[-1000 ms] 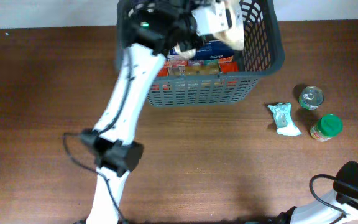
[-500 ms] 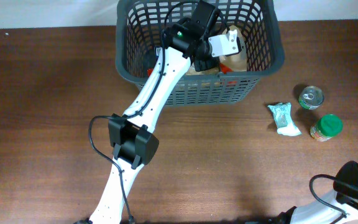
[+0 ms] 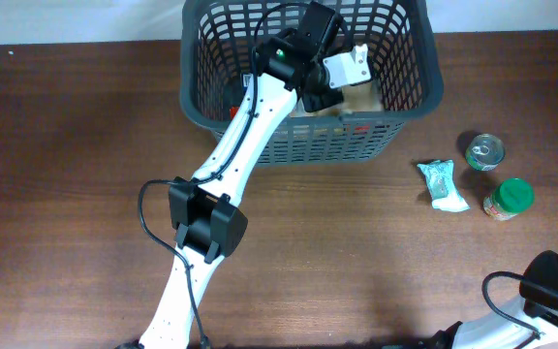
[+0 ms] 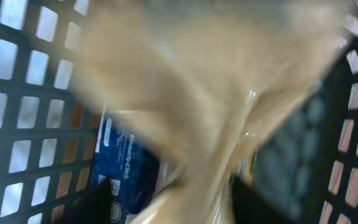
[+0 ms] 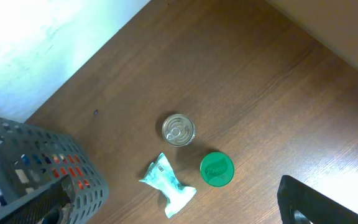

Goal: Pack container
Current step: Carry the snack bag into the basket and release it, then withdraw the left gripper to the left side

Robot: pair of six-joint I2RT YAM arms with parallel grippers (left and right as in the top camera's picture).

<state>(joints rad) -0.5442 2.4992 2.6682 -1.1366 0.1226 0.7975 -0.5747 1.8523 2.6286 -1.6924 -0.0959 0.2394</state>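
Observation:
The container [image 3: 410, 97], a dark grey lattice basket, stands at the table's far edge; its slotted wall [image 4: 17, 93] also fills the left wrist view. My left gripper [image 3: 342, 73] reaches down inside it. Its dark fingers stand apart, open [image 4: 174, 202], and a blurred tan bag [image 4: 197, 93] lies between them without being pinched. The same tan bag [image 3: 364, 95] rests on the packed goods, beside a blue package [image 4: 126, 168]. My right gripper [image 5: 179, 208] hangs wide open and holds nothing, high above the table to the right of the container [image 5: 36, 155].
Right of the basket, on the wooden table, lie a metal can [image 3: 484, 152] [image 5: 178, 129], a green-lidded jar [image 3: 509, 198] [image 5: 217, 168] and a crumpled mint-green pouch [image 3: 443, 184] [image 5: 168, 185]. The right arm's base [image 3: 555, 286] sits at the near right corner.
The left arm came down into the basket with the tan bag, then its jaws opened; the bag has dropped lower onto the goods. The right arm has not moved.

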